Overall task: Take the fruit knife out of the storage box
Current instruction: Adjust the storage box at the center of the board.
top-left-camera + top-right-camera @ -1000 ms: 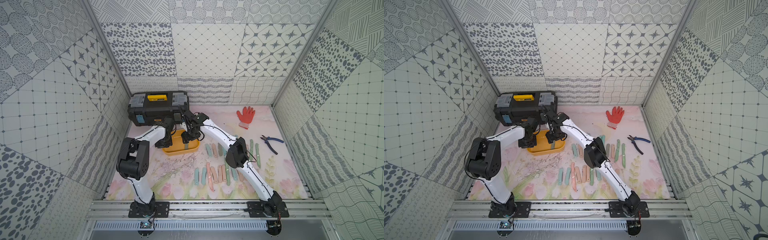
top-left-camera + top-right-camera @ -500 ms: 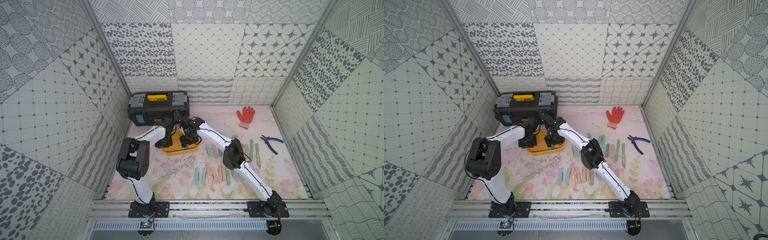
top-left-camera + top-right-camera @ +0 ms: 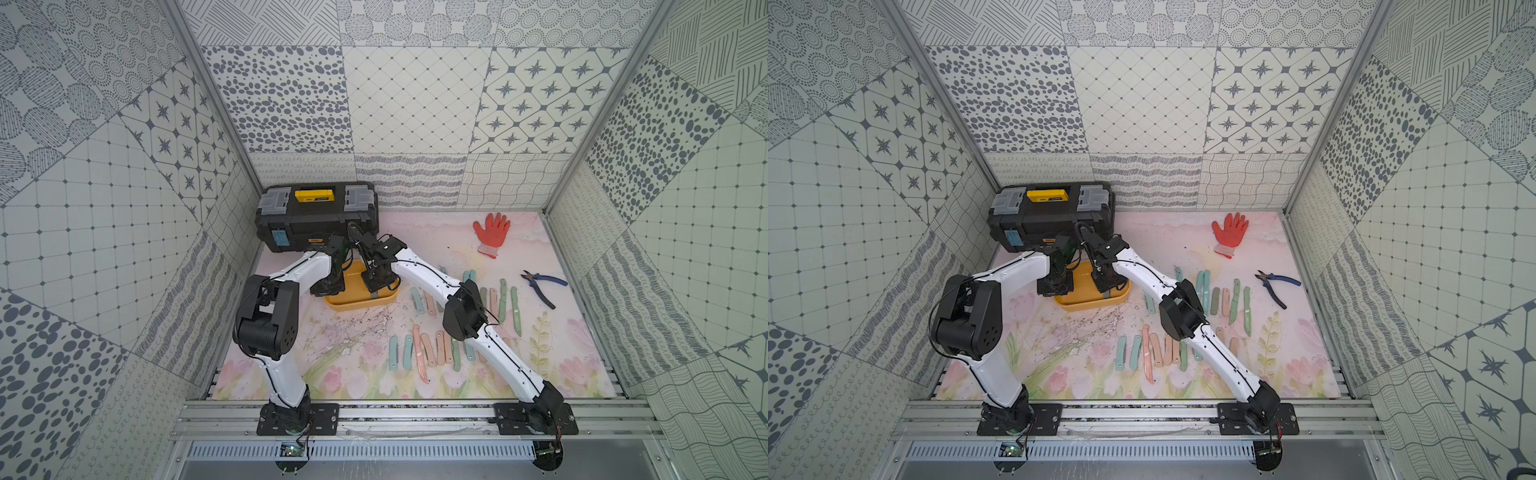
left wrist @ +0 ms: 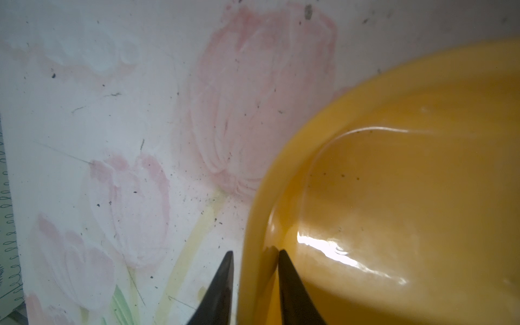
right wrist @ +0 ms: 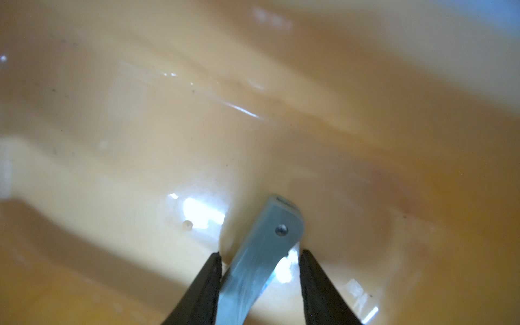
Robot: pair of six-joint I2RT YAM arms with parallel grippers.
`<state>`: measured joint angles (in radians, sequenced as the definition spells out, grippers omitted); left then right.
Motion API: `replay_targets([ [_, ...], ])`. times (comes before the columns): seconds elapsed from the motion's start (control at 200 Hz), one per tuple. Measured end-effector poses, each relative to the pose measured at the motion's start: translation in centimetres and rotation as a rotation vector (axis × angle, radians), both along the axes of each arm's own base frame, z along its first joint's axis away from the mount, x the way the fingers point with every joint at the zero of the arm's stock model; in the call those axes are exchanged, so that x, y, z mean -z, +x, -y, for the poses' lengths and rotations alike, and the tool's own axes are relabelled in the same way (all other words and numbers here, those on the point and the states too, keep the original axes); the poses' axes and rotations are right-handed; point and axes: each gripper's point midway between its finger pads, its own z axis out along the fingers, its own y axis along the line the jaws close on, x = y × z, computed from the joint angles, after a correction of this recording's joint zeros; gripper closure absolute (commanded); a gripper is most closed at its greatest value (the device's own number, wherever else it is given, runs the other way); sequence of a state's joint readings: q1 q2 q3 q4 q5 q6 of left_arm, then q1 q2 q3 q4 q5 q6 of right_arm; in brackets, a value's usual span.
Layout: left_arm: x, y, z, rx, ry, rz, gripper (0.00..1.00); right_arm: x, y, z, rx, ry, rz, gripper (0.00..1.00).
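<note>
Clearly, the yellow storage box (image 3: 357, 305) sat on the floral mat (image 3: 353, 374), toward 10 o'clock from the mat's centre, with the black toolbox (image 3: 318, 216) at the box's 11 o'clock. The left gripper (image 4: 254, 260) straddled the box's rim, one finger outside the wall and one inside. Within the box lay the grey-blue fruit knife (image 5: 267, 242), its riveted end between the fingers of the right gripper (image 5: 260, 257). Those stood apart, one touching it, the other seemingly just clear, though blur left that uncertain.
</note>
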<state>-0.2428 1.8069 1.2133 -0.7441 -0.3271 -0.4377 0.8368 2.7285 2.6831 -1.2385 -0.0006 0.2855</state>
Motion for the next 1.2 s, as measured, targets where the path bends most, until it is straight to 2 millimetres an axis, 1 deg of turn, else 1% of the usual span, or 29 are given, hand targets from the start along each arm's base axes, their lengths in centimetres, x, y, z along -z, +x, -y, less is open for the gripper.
replay_targets([
  [0.17, 0.0, 0.0, 0.2, 0.007, 0.001, 0.0, 0.79, 0.1, 0.1, 1.3, 0.011, -0.036, 0.006, 0.66],
  [0.21, 0.0, 0.0, 0.3, 0.011, 0.001, -0.001, 0.8, 0.2, 0.0, 1.7, 0.013, -0.046, 0.001, 0.69],
  [0.3, 0.0, -0.1, 0.6, 0.021, -0.001, -0.004, 0.82, 0.2, -0.2, 2.5, 0.019, -0.056, -0.005, 0.7],
  [0.35, 0.0, -0.1, 0.8, 0.025, -0.003, -0.004, 0.82, 0.3, -0.4, 2.8, 0.019, -0.058, -0.008, 0.71],
  [0.425, 0.0, -0.1, 1.0, 0.031, -0.004, -0.002, 0.82, 0.2, -0.8, 3.2, 0.015, -0.059, -0.011, 0.76],
  [0.495, 0.0, -0.1, 1.1, 0.034, -0.006, -0.002, 0.82, 0.2, -0.9, 3.2, 0.011, -0.053, -0.009, 0.76],
  [0.54, 0.0, -0.1, 1.2, 0.035, -0.005, -0.001, 0.82, 0.2, -0.9, 3.2, 0.01, -0.049, -0.008, 0.73],
  [0.59, 0.0, -0.1, 1.2, 0.036, -0.005, -0.001, 0.82, 0.2, -0.9, 3.1, 0.009, -0.044, -0.007, 0.62],
  [0.605, 0.0, -0.1, 1.2, 0.036, -0.006, -0.001, 0.82, 0.2, -0.9, 3.0, 0.004, -0.042, -0.007, 0.61],
  [0.72, 0.0, -0.1, 1.3, 0.037, -0.007, 0.001, 0.82, -0.1, -0.8, 2.6, -0.003, -0.02, 0.005, 0.58],
  [0.85, 0.0, -0.1, 1.3, 0.038, -0.008, 0.002, 0.82, -0.2, -0.6, 2.4, -0.003, -0.009, 0.015, 0.56],
  [0.965, 0.0, -0.1, 1.4, 0.039, -0.007, 0.002, 0.82, -1.0, -0.2, 2.2, -0.003, -0.005, 0.021, 0.54],
  [1.061, 0.0, -0.1, 1.4, 0.039, -0.007, 0.002, 0.82, -1.7, 0.2, 1.6, -0.004, 0.012, 0.034, 0.54],
  [1.201, 0.0, -0.1, 1.4, 0.039, -0.007, 0.002, 0.82, -1.3, 0.1, 1.6, -0.005, 0.007, 0.028, 0.5],
])
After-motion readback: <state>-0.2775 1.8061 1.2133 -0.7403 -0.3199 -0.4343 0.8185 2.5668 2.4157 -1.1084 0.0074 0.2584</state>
